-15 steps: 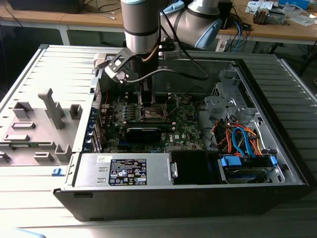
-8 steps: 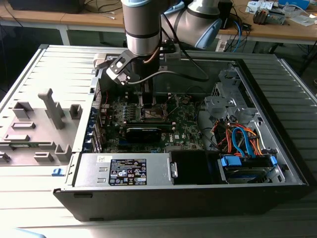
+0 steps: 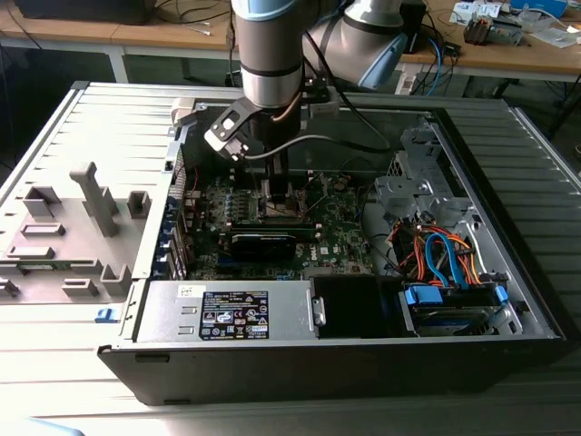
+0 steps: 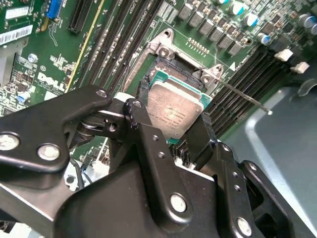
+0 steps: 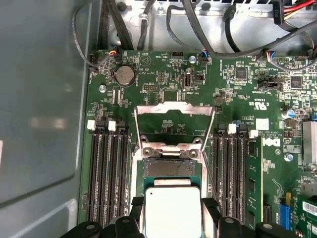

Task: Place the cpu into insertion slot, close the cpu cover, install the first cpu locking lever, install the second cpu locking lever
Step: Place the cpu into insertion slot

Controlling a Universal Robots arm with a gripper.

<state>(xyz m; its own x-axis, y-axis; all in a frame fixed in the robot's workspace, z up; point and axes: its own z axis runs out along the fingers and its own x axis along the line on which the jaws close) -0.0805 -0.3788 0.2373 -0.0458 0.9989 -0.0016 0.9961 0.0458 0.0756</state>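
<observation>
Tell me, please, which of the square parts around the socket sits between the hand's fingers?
The cpu: the pale silvery chip gripped by the hand, unlike the dark insertion slot and the open, cut-out cpu cover.

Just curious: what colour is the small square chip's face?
The small flat square chip is pale silvery-grey, clearest in the first wrist view.

cpu (image 5: 172,213) over insertion slot (image 5: 168,167), inside computer case (image 3: 272,372)

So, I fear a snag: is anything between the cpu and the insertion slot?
Nothing visible. The cpu cover is swung open, the insertion slot lies bare, and the gripper holds the cpu partly over it.
</observation>
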